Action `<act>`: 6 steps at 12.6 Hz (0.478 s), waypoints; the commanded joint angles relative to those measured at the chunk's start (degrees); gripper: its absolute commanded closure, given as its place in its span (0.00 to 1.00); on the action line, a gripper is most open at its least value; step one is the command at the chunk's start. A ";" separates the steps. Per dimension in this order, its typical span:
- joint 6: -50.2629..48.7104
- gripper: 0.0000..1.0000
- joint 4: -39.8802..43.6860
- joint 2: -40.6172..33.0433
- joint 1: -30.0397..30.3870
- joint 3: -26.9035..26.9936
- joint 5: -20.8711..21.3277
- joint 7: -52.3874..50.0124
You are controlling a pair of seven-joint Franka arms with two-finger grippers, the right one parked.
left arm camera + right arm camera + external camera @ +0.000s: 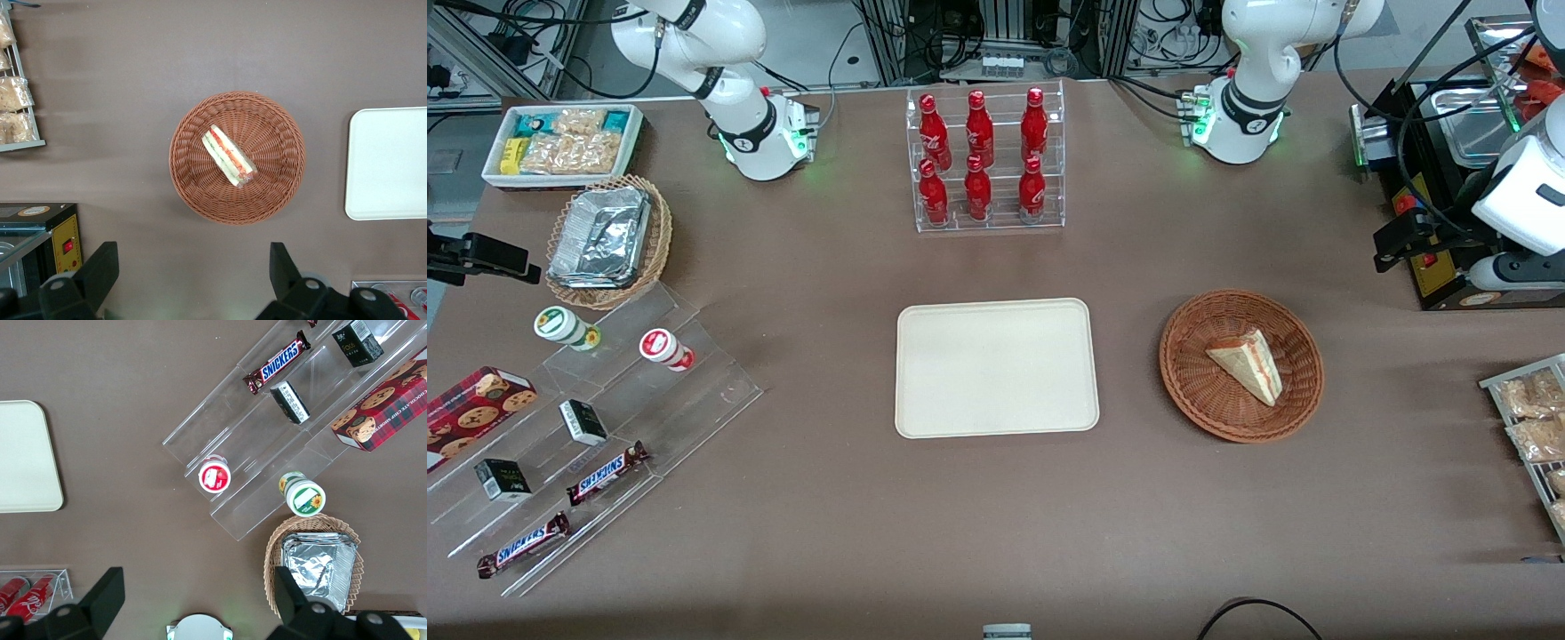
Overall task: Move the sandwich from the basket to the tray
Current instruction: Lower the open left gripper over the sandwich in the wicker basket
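The sandwich (pixel 1249 364) (pixel 229 157) lies in the basket (pixel 1200 391) (pixel 267 193), roughly at its middle, resting on the woven floor. In the front view its narrow tip aims toward five o'clock, and the wrist view shows the red, green and yellow filling on its cut edge. The basket sits on the brown worktop (pixel 996 533) at three o'clock of the tray (pixel 996 369) (pixel 390 163) in the front view, near it but not touching. Nothing lies on the tray. The hand (pixel 192 248) hangs high over the worktop toward the working arm's end, farther from the front camera than the basket. Its fingers (pixel 100 270) are spread wide apart and touch nothing. Seen from the front, a clear rack (pixel 989 160) with six red bottles stands at twelve o'clock of the tray, farther from the camera. A black appliance (pixel 1432 267) (pixel 40 233) stands at about two o'clock of the basket, and a wire shelf (pixel 1529 427) (pixel 17 100) of snack packets lies at about four o'clock of it, at the worktop's edge. Toward the parked arm's end, at about eight o'clock of the tray, a clear stepped stand (pixel 605 418) carries candy bars, small boxes and two round tubs. At ten o'clock of the tray a tan wicker basket (pixel 654 258) holds a foil container (pixel 600 236).
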 commanded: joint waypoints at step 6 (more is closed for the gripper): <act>1.12 0.00 -2.33 3.31 -0.42 -0.24 0.41 -1.60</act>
